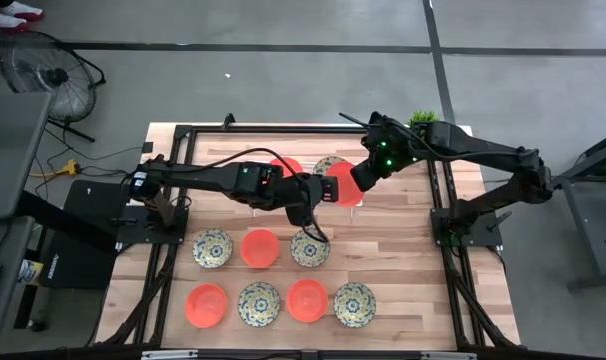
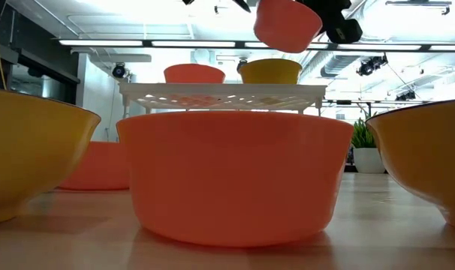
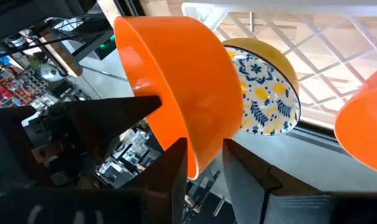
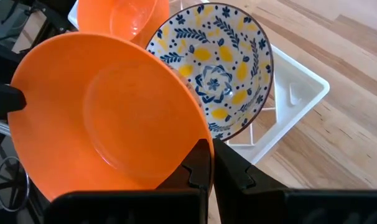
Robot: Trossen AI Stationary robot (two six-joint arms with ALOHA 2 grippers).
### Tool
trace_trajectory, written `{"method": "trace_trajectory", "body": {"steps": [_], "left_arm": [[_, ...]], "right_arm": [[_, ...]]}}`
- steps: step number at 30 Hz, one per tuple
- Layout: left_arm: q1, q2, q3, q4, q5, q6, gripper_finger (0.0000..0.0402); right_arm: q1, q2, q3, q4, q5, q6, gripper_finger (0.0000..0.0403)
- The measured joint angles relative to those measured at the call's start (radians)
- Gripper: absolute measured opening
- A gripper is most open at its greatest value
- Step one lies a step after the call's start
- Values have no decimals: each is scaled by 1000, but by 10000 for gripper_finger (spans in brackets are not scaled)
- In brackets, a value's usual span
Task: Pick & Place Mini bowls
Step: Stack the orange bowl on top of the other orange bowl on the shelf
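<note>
Above the white lattice tray [image 4: 300,93], toward 12 o'clock on the wooden surface [image 1: 403,260], an orange mini bowl [image 1: 345,185] is held off the tray, tilted on its side. Its rim is between the narrowly parted fingers of the left end effector [image 3: 204,146]. The right end effector [image 4: 212,146] is met at the same bowl's rim from the 3 o'clock side with its fingers closed together; the rim is pinched there.

Just behind the lifted bowl, a floral mini bowl [image 4: 213,68] is seen upright in the tray, and a second orange bowl [image 1: 283,167] is seated at its 9 o'clock. The space over the tray is crowded by both arms.

Toward 6 o'clock, seven more bowls are laid out in two rows, well apart from the tray: a near row of floral [image 1: 212,248], orange [image 1: 260,248] and floral [image 1: 310,248], then a far row of orange [image 1: 206,304], floral [image 1: 259,304], orange [image 1: 307,300] and floral [image 1: 354,304].

A floor fan [image 1: 38,70] is placed off the surface at 10 o'clock, and a small potted plant [image 1: 420,118] at 1 o'clock.
</note>
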Motion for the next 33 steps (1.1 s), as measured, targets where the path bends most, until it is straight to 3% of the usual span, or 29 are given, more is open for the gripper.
{"method": "trace_trajectory", "body": {"steps": [19, 33], "left_arm": [[-11, 0, 0, -1, 107, 13, 97], [-19, 54, -2, -57, 15, 9, 97]], "right_arm": [[0, -1, 0, 5, -14, -169, 0], [7, 1, -3, 65, -81, -152, 1]]}}
